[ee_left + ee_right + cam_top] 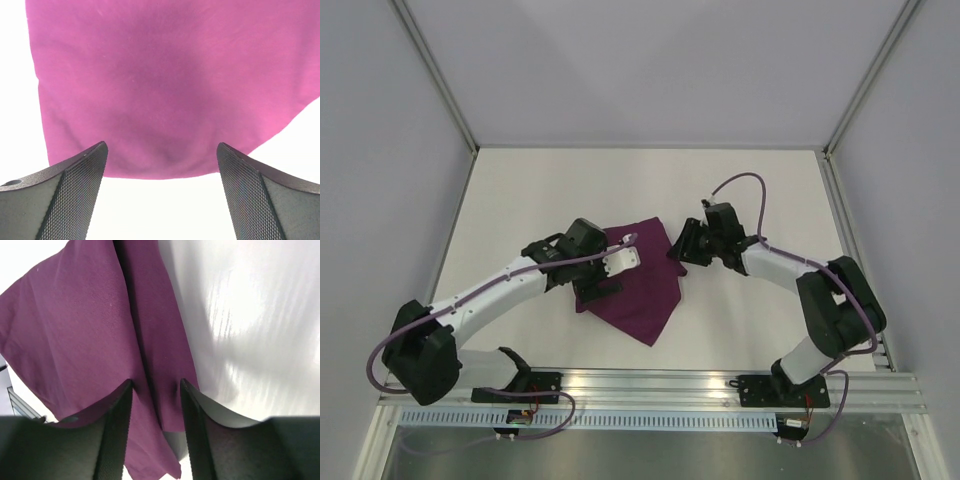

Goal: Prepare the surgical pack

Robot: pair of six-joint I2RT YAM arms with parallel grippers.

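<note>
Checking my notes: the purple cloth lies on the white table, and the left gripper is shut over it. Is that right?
Not quite: the left gripper is open over it, jaws wide apart, as the left wrist view shows. The purple cloth does lie on the white table.

The white table (570,190) I'm working on is carrying the dark purple cloth (655,290), and that's lying straight on the surface, mostly spread out in an uneven shape. Its sharpest corner is pointing at the metal rail (650,385) that's running along the near edge. Bare tabletop is showing on every side of the cloth, with more behind it than in front.
</note>
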